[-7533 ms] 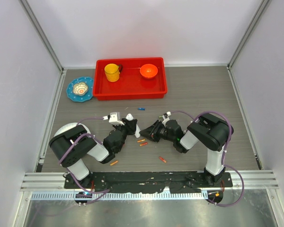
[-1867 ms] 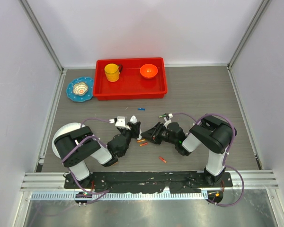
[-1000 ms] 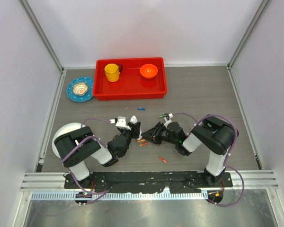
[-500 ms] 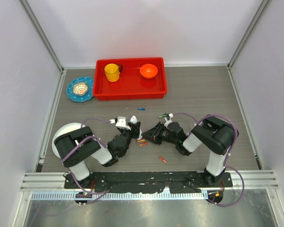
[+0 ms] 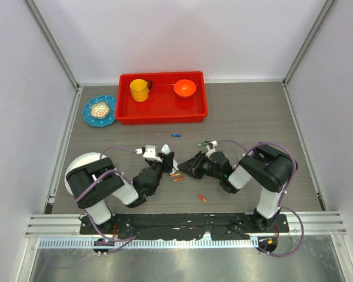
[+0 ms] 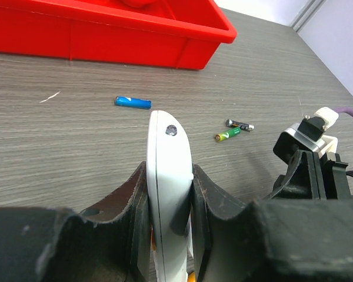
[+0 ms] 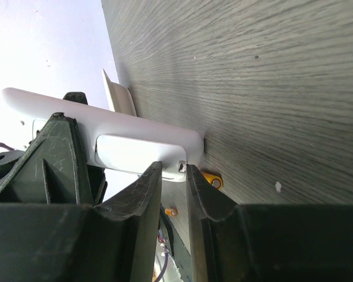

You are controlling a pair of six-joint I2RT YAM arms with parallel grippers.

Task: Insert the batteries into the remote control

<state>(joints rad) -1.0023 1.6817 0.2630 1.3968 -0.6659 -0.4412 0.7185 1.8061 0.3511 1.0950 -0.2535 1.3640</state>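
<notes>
Table (image 5: 253,117): grey wood-grain top, matte.
Back wall (image 5: 182,35): plain white panel.
Side walls (image 5: 17,88): L + R, pale, faint lilac cast.
Posts (image 5: 52,41): alu. profiles at rear corners.
Rail (image 5: 53,225): alu. extrusion, near edge.
Steel sheet (image 5: 182,264): below rail, dull reflections.
Light: even, diffuse.

readable text: none can be made out in any view
remote control (image 6: 169,176): only a small dark dot is seen near its tip; no letters or numbers
batteries (image 6: 133,102): wrapper print is too small to be read
red tray (image 6: 106,35): plain walls are shown, unmarked
</notes>
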